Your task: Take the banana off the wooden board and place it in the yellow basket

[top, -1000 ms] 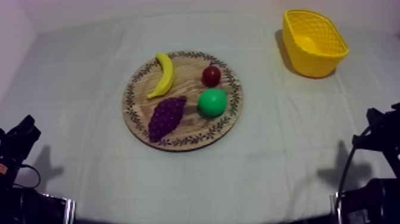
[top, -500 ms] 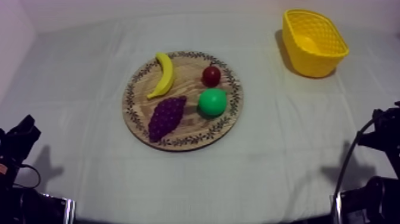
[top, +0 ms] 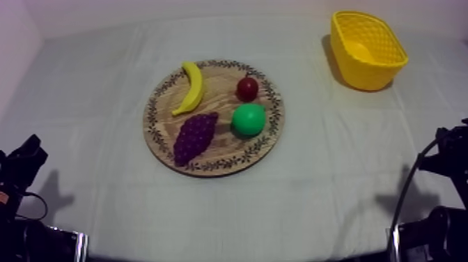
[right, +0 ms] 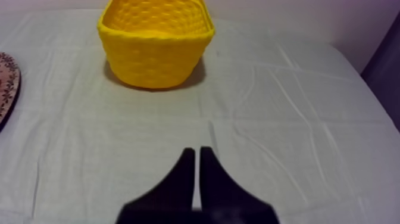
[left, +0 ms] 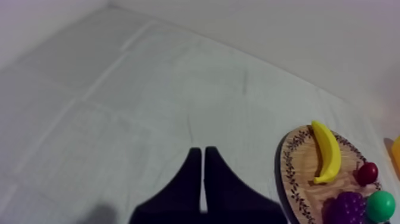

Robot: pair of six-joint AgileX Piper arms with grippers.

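A yellow banana [top: 191, 88] lies at the upper left of the round wooden board [top: 161, 136], next to a bunch of purple grapes [top: 194, 136], a green fruit [top: 248, 120] and a small red fruit [top: 247, 88]. The yellow basket [top: 367, 49] stands at the table's far right. My left gripper [left: 204, 153] is shut on nothing, over bare cloth to the left of the board, with the banana [left: 326, 151] well off to its side. My right gripper [right: 197, 154] is shut too, short of the basket [right: 156, 46]. In the top view both arms rest low at the sides, the left gripper [top: 28, 155] and right gripper [top: 446, 150] far from the fruit.
The table's pale cloth [top: 313, 188] is creased and bare around the board and basket. A wall runs behind the table. The board's rim [right: 7, 83] shows beside the basket in the right wrist view.
My right arm has drawn slightly toward the right edge of the top view. The left arm and the fruit have not moved.
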